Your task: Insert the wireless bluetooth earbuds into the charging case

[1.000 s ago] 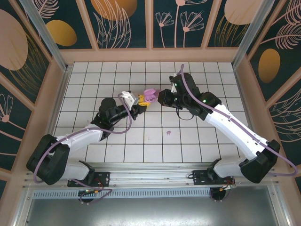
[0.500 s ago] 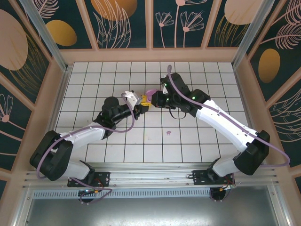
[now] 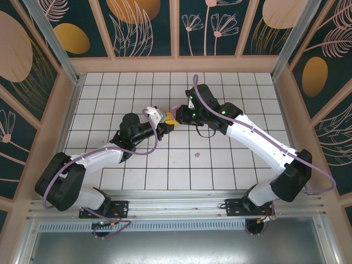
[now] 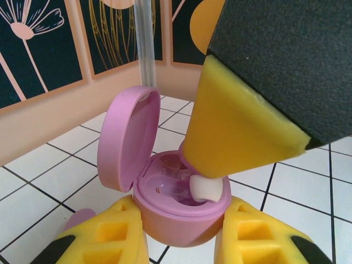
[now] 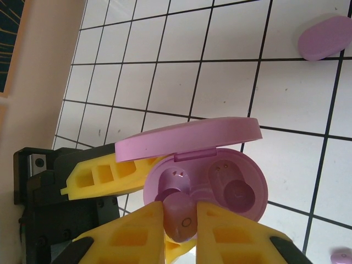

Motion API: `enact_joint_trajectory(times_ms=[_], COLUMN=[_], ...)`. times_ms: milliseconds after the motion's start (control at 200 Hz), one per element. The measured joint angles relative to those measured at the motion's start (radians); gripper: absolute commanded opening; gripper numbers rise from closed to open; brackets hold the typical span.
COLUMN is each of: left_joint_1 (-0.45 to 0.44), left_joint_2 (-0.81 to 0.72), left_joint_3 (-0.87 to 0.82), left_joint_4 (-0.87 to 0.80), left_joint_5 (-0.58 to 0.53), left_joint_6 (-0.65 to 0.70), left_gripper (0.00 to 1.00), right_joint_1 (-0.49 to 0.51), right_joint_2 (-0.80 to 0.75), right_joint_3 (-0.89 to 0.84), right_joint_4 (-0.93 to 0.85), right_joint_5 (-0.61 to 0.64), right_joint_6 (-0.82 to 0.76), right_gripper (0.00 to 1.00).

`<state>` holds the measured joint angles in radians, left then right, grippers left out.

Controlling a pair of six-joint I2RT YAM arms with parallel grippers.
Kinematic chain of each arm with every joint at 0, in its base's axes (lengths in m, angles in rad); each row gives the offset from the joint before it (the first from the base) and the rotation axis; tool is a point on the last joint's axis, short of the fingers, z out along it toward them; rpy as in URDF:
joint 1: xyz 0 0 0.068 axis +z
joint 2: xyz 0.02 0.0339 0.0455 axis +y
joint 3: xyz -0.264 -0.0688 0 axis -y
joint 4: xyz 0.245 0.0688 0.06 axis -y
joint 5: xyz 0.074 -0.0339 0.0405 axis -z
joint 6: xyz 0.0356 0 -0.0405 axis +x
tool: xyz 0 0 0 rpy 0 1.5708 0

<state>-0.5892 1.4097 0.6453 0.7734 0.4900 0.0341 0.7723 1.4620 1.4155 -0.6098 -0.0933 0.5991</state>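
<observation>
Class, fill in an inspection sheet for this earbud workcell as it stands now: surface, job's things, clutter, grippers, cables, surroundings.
Surface: white tiled table with dark grout lines.
Job's things: charging case open, lid raised; one earbud at its rim, over a socket; a loose earbud lies on a tile nearer the arm bases.
Clutter: closed lilac case lying on the tiles, apart from the open one.
Grippers: left gripper clamps the open case's base; right gripper pinches the earbud.
Cables: lilac cable runs along each arm, away from the case.
Surroundings: floral wall panels in wooden frames around the table.
</observation>
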Motion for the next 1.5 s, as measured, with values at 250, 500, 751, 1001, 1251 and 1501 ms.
enact_joint_trajectory(times_ms=[250,500,751,1001,1251,1501], left_joint_1=[0.0,0.0,0.0,0.0,0.0,0.0], left_joint_2=[0.0,0.0,0.0,-0.008,-0.048,-0.095], left_joint_3=[0.0,-0.002,-0.005,-0.006,-0.022,-0.038], left_joint_4=[0.0,-0.001,-0.001,0.0,0.0,-0.039], left_joint_5=[0.0,0.001,0.002,0.0,-0.023,-0.104], left_joint_6=[0.0,0.0,0.0,0.0,0.007,0.007], left_gripper=[0.05,0.05,0.05,0.05,0.05,0.04], right_joint_1=[0.0,0.0,0.0,0.007,0.011,-0.058], right_joint_2=[0.008,0.039,0.04,0.04,0.019,-0.171], right_joint_3=[0.004,0.023,0.023,0.037,0.053,-0.063], right_joint_4=[0.001,0.007,0.007,0.002,-0.021,-0.016], right_joint_5=[0.01,0.013,0.005,-0.005,-0.001,0.0], right_joint_6=[-0.002,-0.018,-0.022,-0.026,-0.023,0.025], right_gripper=[0.19,0.22,0.3,0.35,0.35,0.35])
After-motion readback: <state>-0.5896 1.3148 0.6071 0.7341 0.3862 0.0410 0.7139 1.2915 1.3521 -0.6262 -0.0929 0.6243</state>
